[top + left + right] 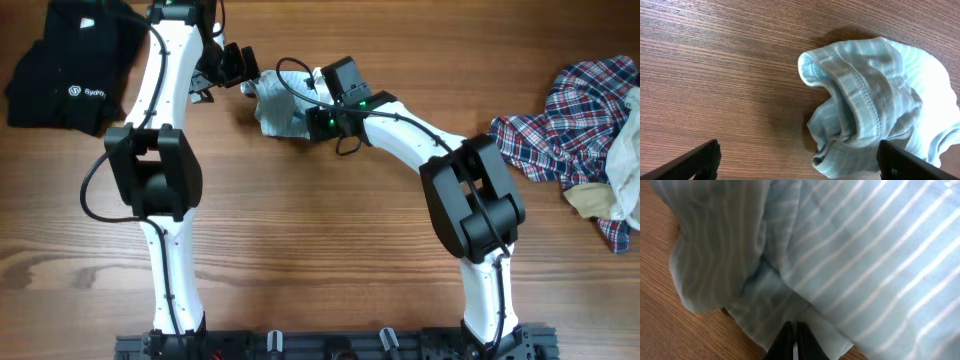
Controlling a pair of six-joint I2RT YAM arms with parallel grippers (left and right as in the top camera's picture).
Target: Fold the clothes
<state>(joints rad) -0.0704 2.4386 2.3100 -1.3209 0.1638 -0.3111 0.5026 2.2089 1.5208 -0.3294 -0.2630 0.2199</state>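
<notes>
Room first: bare wood ran wide across the table [320,250], from the middle to the near edge, between the two arms' bases. The far-left corner was taken by the black logo garment [62,70]. The right edge was crowded by the plaid shirt [570,120], with the beige piece [598,202] tucked against it. And there was the pale-blue striped garment [278,108], bunched up near the far edge, a little left of centre, well apart from both piles.

The right arm stood at the near right, elbow bent, forearm slanting to the far left. The right gripper [793,339] was clenched, tips pinched together on a fold of that garment. The left arm ran up the left side and hooked to the right. The left gripper [243,80] hung just beside the garment's left edge, fingers [695,161] spread wide, holding nothing.
</notes>
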